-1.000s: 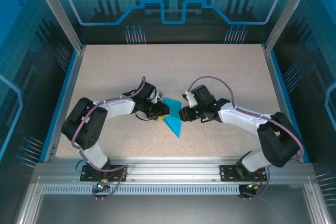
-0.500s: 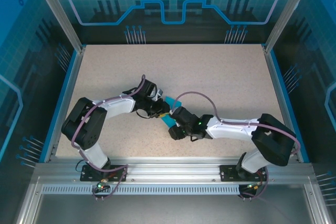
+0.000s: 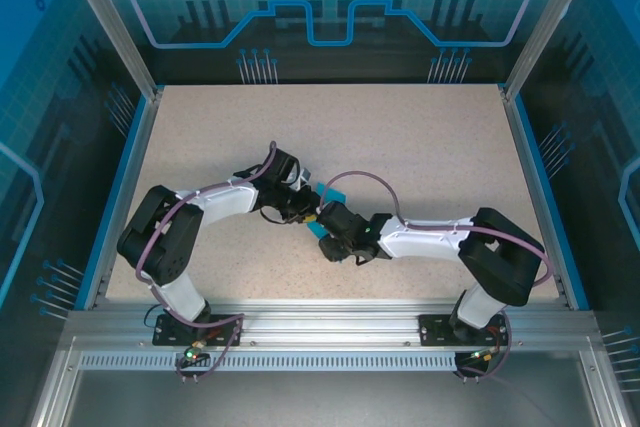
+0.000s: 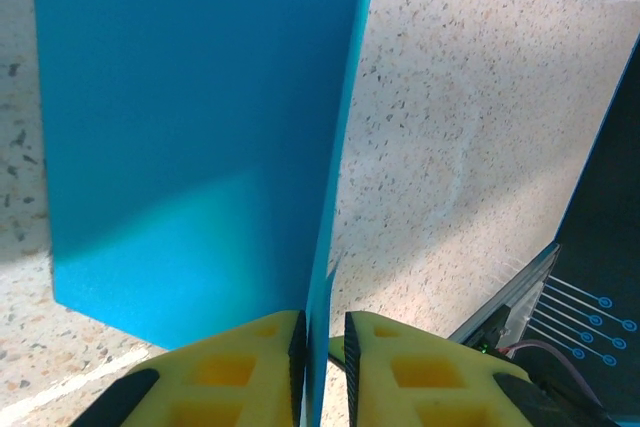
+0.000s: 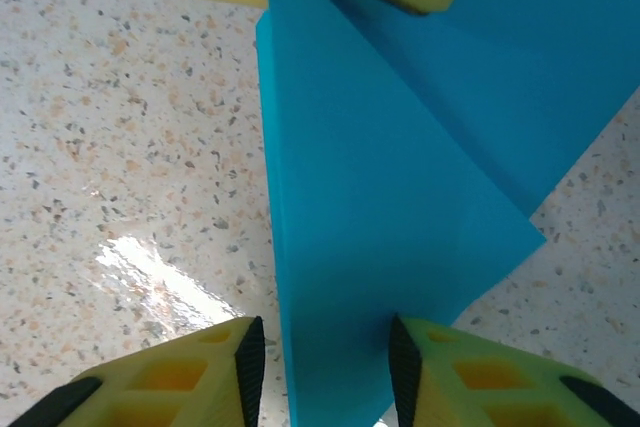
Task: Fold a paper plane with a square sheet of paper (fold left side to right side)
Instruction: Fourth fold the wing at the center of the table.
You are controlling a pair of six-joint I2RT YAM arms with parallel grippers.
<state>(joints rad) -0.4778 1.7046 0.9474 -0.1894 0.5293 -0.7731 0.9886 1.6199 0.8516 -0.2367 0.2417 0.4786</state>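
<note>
Your L gripper (image 4: 325, 332) is slightly open around a raised flap of the thin teal-blue square sheet of paper (image 4: 200, 147), part-folded at the centre of the speckled beige tabletop (image 3: 400, 137). R gripper (image 5: 325, 347) sits approx. half open, its fingers straddling the sheet.

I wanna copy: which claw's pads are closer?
The left claw: yellow pads nearly meeting on the teal-blue paper sheet. The right claw gapes wider.

A speckled beige table (image 3: 400, 137) sits within blue-patterned enclosure walls (image 3: 330, 7).
</note>
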